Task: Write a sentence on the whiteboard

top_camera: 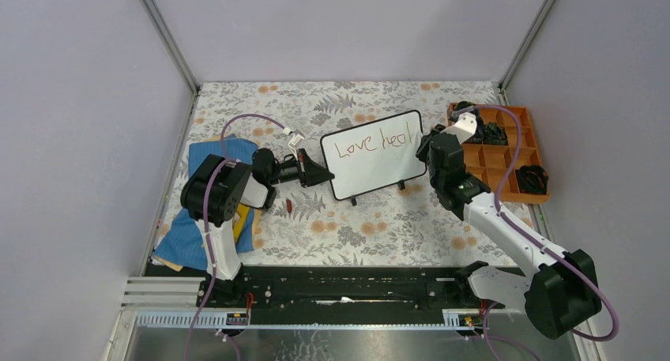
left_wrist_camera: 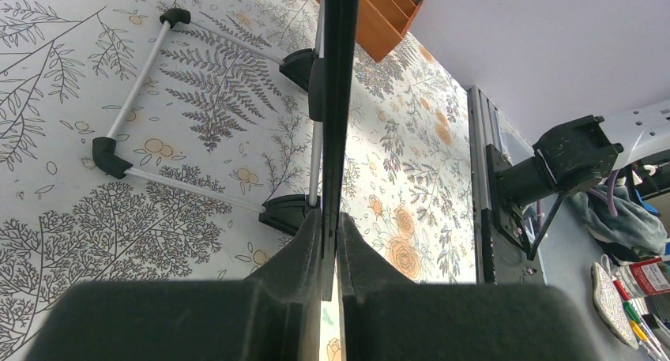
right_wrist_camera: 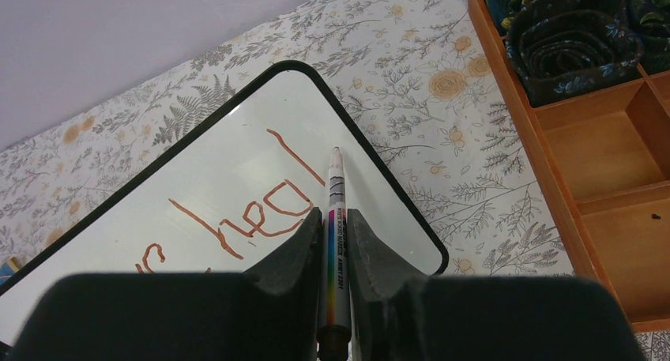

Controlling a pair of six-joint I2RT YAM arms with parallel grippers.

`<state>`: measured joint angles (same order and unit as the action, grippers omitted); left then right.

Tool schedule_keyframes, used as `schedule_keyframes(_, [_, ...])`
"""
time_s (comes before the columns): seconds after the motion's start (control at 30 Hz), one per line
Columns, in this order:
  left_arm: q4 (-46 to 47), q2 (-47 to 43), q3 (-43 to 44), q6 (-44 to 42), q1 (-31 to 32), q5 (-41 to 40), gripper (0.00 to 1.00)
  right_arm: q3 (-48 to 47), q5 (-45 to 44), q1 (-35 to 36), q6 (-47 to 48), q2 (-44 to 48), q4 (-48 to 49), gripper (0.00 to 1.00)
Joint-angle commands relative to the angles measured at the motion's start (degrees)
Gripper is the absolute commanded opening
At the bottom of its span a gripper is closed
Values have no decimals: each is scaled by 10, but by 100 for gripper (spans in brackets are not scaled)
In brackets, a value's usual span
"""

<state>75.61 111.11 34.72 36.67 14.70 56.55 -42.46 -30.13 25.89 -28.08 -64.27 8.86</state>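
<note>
The whiteboard [top_camera: 379, 171] stands tilted on its black feet at mid-table. The red-brown sentence [top_camera: 373, 144] on it reads "Love heal". My left gripper [top_camera: 320, 174] is shut on the board's left edge. In the left wrist view that black frame [left_wrist_camera: 336, 100] runs edge-on between the jaws of this gripper [left_wrist_camera: 332, 219]. My right gripper [top_camera: 433, 146] is at the board's right end, shut on a white marker [right_wrist_camera: 335, 219] with a rainbow stripe. The marker's tip [right_wrist_camera: 336, 152] points at the board [right_wrist_camera: 237, 163], just right of the "l" of "heal" [right_wrist_camera: 261, 211].
An orange compartment tray [top_camera: 483, 157] with dark rolled items stands right of the board, close to my right arm. A blue cloth [top_camera: 197, 211] lies at the left under the left arm. A small red-brown piece [top_camera: 289, 207] lies on the flowered table cover.
</note>
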Motion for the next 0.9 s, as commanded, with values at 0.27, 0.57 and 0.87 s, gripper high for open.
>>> schedule_keyframes(0.27, [-39,1,0,-11,7,-5,0,-40,5,-6,4,-23,29,0])
schedule_keyframes(0.57, [-40,0,-2,-12,7,-5,0,-48,5,-6,5,-38,30,0])
schedule_keyframes(0.87, [-40,0,0,-12,6,-5,0,-51,19,-6,9,-50,32,0])
